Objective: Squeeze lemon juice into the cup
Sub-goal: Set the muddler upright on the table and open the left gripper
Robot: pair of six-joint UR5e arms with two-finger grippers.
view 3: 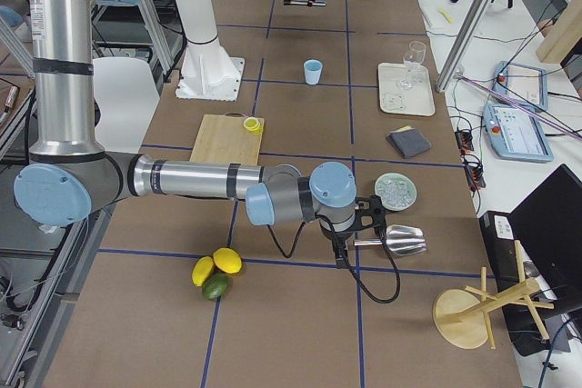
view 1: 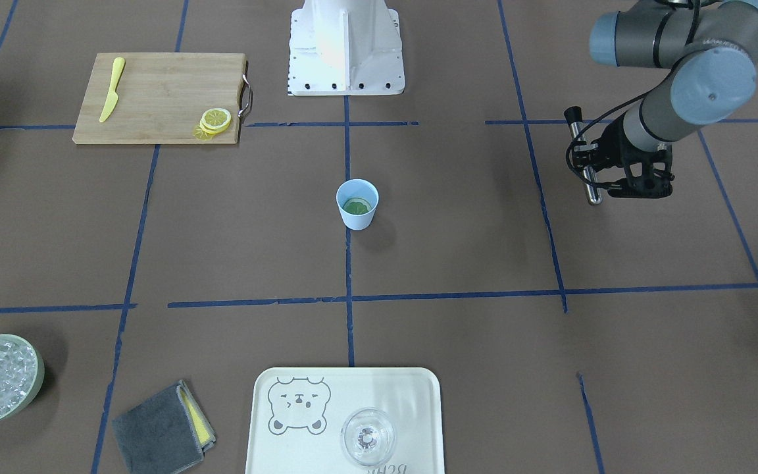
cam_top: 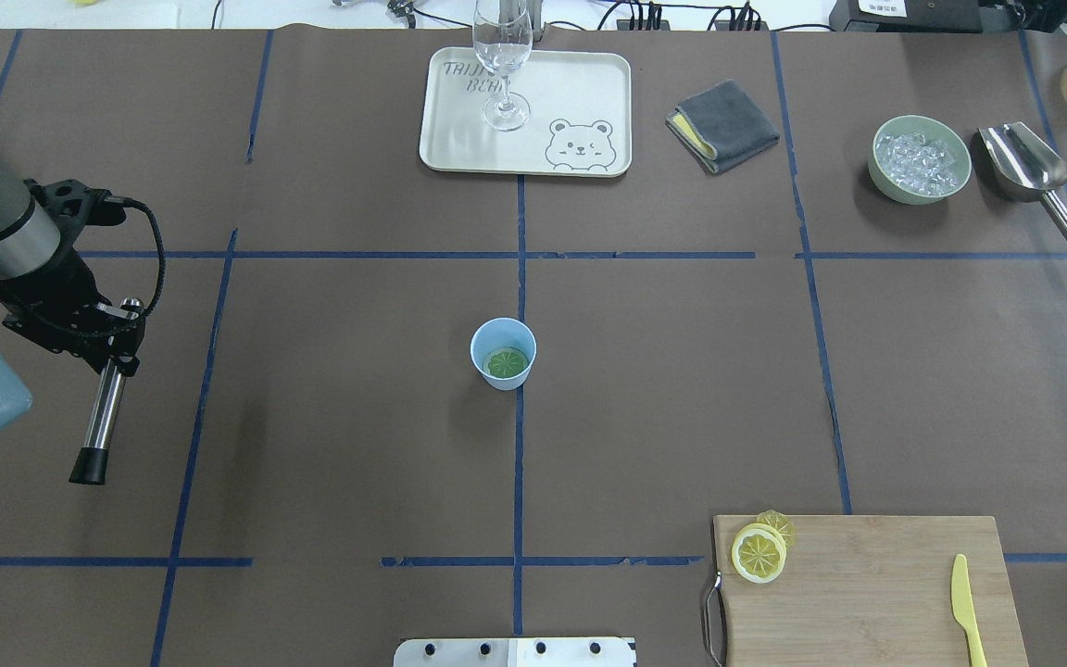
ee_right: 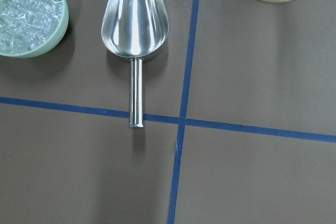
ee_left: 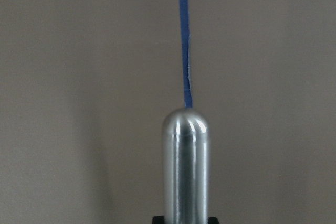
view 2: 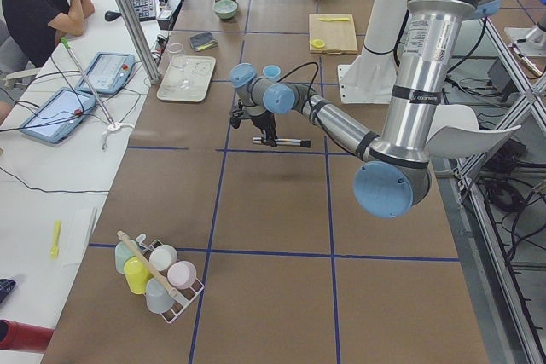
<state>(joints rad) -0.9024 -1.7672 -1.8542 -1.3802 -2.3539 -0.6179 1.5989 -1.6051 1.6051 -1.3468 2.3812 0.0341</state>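
Cup (cam_top: 503,353), light blue, upright near the middle of the brown-covered desk (cam_top: 357,435), on a blue tape line, clear of both arms.

Lemon (cam_top: 508,363), one round slice, lying flat inside the cup and looking greenish there.

Spare slices (cam_top: 759,553), yellow, overlapping on a corner of the wooden cutting board (cam_top: 867,593); yellow knife (cam_top: 962,597) on the same board, well apart from them.

Left gripper (cam_top: 117,357), above the desk far to the cup's side, jaws clamped on a metal rod (cam_top: 103,417) with a black tip; the left wrist view shows the rod's rounded end over a tape line.

Right gripper (view 3: 353,224), seen only from the side camera, above a steel scoop (ee_right: 135,22); its jaws are wide apart.

Pale-green bowl (cam_top: 913,193) of ice just beside the scoop.

Cream tray (cam_top: 459,139) with a bear print, carrying a clear stemmed glass (cam_top: 504,56); folded grey cloth (cam_top: 723,125) near it.
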